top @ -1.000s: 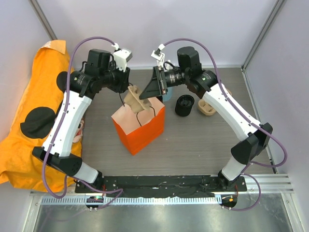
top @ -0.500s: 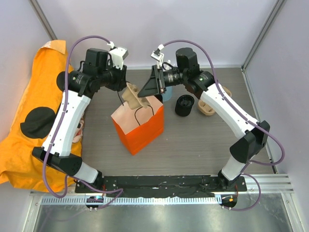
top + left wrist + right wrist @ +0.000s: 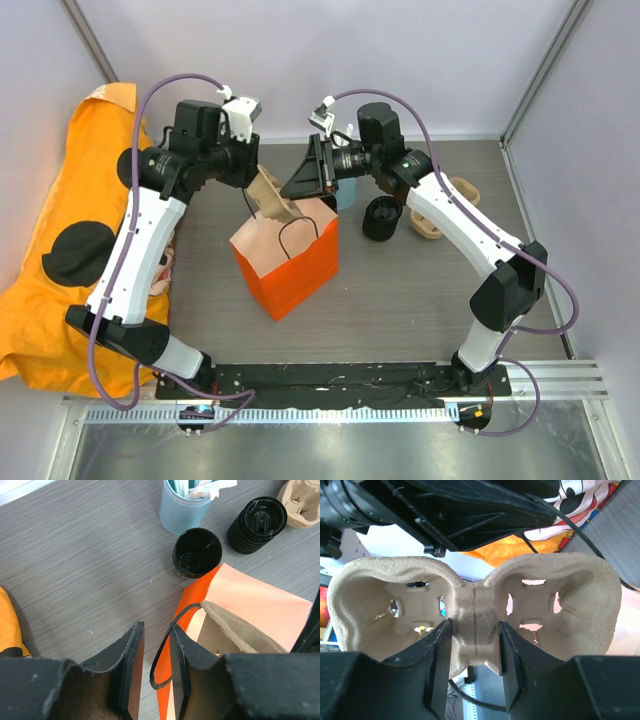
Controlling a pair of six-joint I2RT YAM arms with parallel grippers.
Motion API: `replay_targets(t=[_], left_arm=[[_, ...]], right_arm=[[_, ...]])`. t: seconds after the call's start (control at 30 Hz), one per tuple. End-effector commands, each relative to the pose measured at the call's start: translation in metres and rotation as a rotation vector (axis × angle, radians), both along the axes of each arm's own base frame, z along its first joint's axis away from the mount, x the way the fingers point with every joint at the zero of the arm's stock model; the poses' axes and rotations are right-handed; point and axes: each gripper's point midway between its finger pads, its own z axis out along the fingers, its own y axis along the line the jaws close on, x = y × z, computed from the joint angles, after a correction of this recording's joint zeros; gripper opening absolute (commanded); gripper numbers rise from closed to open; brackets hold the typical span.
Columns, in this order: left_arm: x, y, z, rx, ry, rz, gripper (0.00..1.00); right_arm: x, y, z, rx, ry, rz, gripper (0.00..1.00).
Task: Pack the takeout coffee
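right claw [image 3: 473, 630] clamps cup tray [image 3: 475, 587] mid-rib above the bag [image 3: 290, 268] mouth, frame centre; left claw [image 3: 155, 628] straddles its handle [image 3: 161, 656], grip unclear, probably steadying.

White-and-black arms [image 3: 135, 250], purple cables [image 3: 185, 79]

Over the bag [image 3: 298, 272] sits the cup carrier [image 3: 273, 201] — lid stack [image 3: 382, 218] to the right, cloth [image 3: 62, 190] far left.
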Motion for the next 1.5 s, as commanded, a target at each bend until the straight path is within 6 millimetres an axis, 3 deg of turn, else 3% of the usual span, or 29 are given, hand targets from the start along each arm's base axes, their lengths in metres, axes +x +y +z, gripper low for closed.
replay_targets(t=[0.0, 0.17, 0.53, 1.1, 1.47], left_arm=[[0.003, 0.003, 0.022, -0.036, -0.079, 0.021, 0.31], [0.003, 0.003, 0.022, -0.033, -0.078, 0.023, 0.3], [0.009, 0.012, 0.023, -0.012, -0.096, 0.079, 0.31], [0.008, 0.017, 0.027, -0.006, -0.113, 0.101, 0.3], [-0.008, 0.001, 0.029, -0.061, -0.085, -0.003, 0.32]], right_arm=[[0.003, -0.002, 0.014, 0.054, 0.021, 0.003, 0.29], [0.003, -0.002, 0.016, 0.069, 0.029, 0.013, 0.29], [0.003, -0.007, -0.001, 0.015, 0.035, -0.022, 0.28], [0.024, -0.025, -0.032, -0.204, -0.147, -0.188, 0.27], [0.03, -0.023, -0.056, -0.367, -0.269, -0.249, 0.27]])
